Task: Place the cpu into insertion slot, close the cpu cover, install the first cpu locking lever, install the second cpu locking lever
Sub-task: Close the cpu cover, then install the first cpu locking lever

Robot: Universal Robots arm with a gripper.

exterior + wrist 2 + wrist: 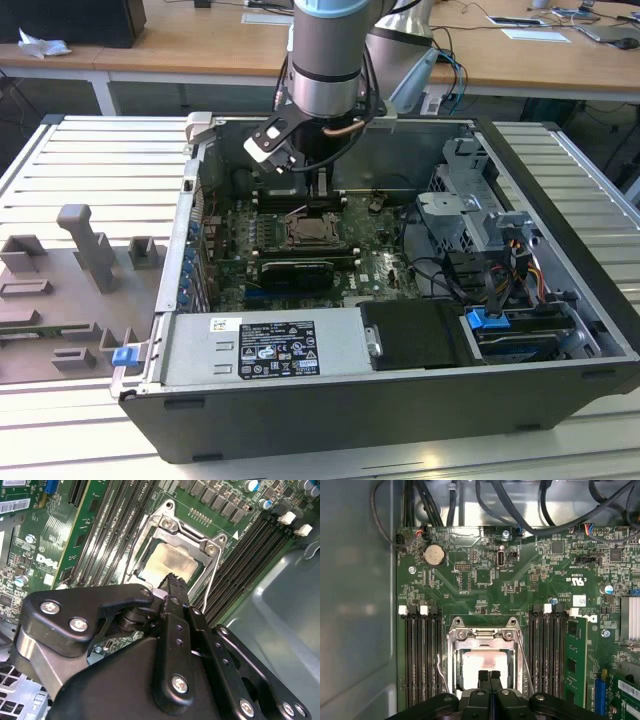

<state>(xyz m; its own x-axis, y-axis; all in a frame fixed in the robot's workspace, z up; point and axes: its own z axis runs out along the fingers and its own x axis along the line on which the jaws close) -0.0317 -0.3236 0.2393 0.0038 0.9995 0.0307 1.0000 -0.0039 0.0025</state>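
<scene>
The pale silvery cpu (485,661) lies in the insertion slot (451,652), and the silvery cpu cover (482,635) lies flat around it as a frame. My gripper (489,674) hangs just above the socket, its two black fingers pressed together with nothing between them. A thin wire lever (524,655) runs along one side of the socket and another lever (439,667) along the other; whether they are latched I cannot tell. The second wrist view shows the gripper (172,579) over the cpu (167,560), cover (187,534) and lever (212,582). In the exterior view the gripper (322,198) is over the socket (312,230).
Black memory slots (420,655) flank the socket on both sides. A black expansion card (295,270) sits in front of it. Drive cages and cables (480,250) fill the case on the exterior view's right. A power supply (270,350) lies along the front. Grey fixtures (90,250) stand on the table on the exterior view's left.
</scene>
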